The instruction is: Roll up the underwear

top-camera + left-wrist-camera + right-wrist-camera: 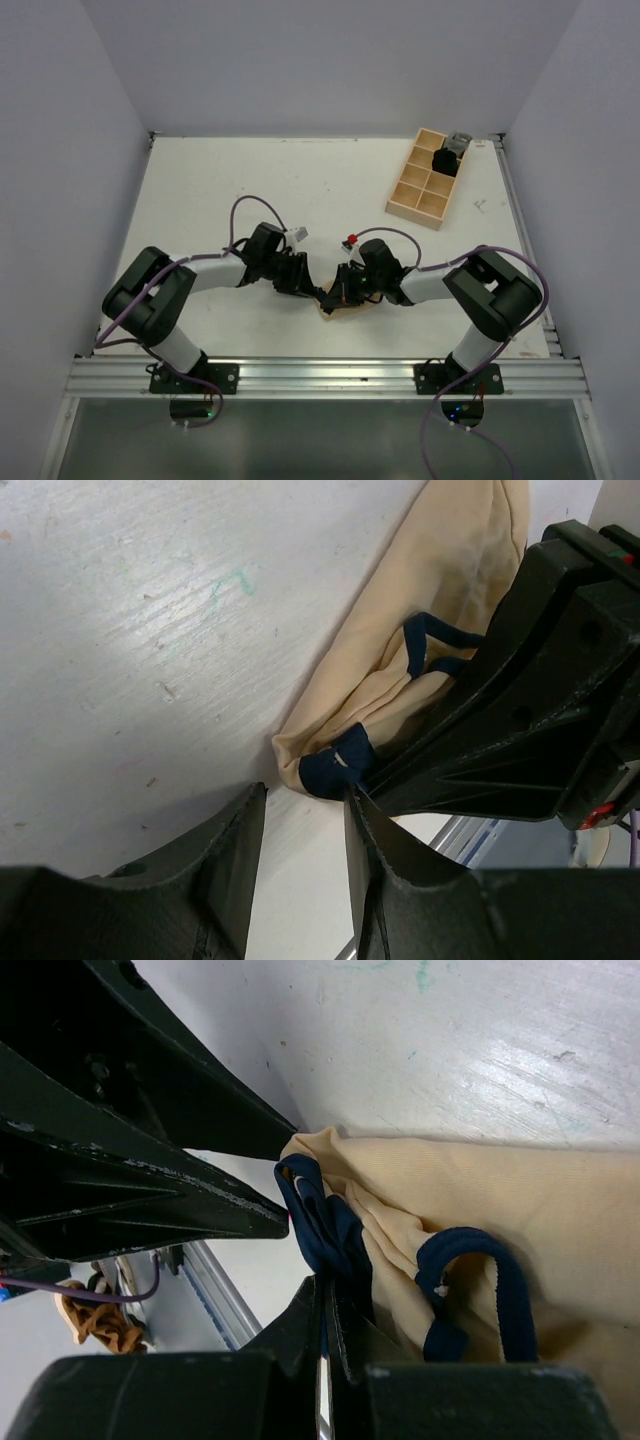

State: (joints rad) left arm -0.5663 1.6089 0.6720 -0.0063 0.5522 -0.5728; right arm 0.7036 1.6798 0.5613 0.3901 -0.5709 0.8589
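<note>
The underwear [520,1200] is being pinched by the clenched right gripper [330,1305], on the bench [250,190] near its front edge; the left gripper [305,810] is being held released beside the garment's corner.

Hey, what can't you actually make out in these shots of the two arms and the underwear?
- Left wrist view: the right gripper blocks the underwear's far side.
- Right wrist view: the underwear runs off the right edge.
- Top view: the left gripper and the right one cover most of the underwear; how far it is rolled is unclear.
- Top view: the dark item in the tray is too small to identify.
</note>
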